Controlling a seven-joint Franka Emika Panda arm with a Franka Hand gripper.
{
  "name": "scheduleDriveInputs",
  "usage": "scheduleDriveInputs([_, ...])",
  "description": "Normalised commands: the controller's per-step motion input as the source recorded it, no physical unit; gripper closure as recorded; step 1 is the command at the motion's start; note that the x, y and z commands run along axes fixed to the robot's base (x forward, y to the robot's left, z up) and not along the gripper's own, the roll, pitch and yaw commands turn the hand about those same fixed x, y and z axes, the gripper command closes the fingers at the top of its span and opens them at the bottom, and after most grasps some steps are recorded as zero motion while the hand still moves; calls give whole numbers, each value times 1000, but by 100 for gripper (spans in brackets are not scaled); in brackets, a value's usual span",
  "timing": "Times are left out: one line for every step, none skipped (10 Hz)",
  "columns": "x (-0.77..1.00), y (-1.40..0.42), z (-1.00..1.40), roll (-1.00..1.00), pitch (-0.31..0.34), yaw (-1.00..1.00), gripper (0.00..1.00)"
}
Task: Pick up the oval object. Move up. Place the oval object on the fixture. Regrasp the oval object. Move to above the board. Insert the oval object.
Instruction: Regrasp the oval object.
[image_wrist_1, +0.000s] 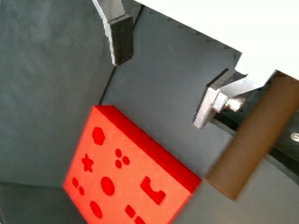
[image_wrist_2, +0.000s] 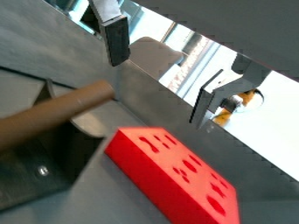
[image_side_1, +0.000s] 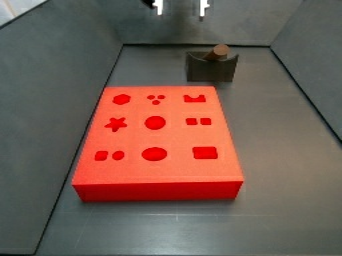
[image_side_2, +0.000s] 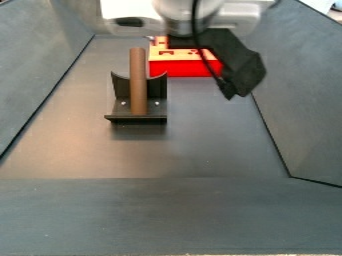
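Hovering high, gripper (image_side_1: 181, 7) with jaws apart and empty, oval object (image_side_2: 136, 76) leaning at a slant on fixture (image_side_2: 136, 108), board (image_side_1: 158, 140) at seven o'clock of it.

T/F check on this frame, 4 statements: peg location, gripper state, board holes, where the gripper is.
1. The small brown oval peg leans at a slant in the dark grey notched fixture. True.
2. The white two-finger gripper holds the peg. False: nothing shows between its fingers in both wrist views; it is open.
3. A peg already sits in the flat red-orange board. False: every hole visible in a side view is empty.
4. The gripper hangs high, apart from the fixture. True.
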Motion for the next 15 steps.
scheduleDriveInputs([-439, -1000, -656, 1000, -8, -897, 0])
scheduleDriveInputs([-241, -1000, -474, 1000, -40, -900, 0])
scheduleDriveInputs([-101, -822, -254, 1000, -72, -904, 0])
scheduleDriveInputs([-74, -624, -158, 1000, -95, -904, 0])
scheduleDriveInputs([-62, -422, -86, 1000, -118, -903, 0])
scheduleDriveInputs([-58, -212, -36, 1000, -141, -900, 0])
scheduleDriveInputs([-57, -62, -10, 1000, -163, -904, 0])
scheduleDriveInputs([-46, -40, -3, 1000, -183, -910, 0])
scheduleDriveInputs([-39, -35, 0, 1000, -208, -910, 0])
scheduleDriveInputs([-43, -27, 7, 1000, -224, -910, 0])
scheduleDriveInputs([-46, -22, 12, 1000, -237, -913, 0])
scheduleDriveInputs([-51, -17, 9, 1000, -251, -915, 0])
scheduleDriveInputs([-48, -18, 6, 1000, -257, -917, 0])
scheduleDriveInputs([-45, -15, 5, 1000, -258, -921, 0])
scheduleDriveInputs([-46, -12, 3, 1000, -253, -929, 0])
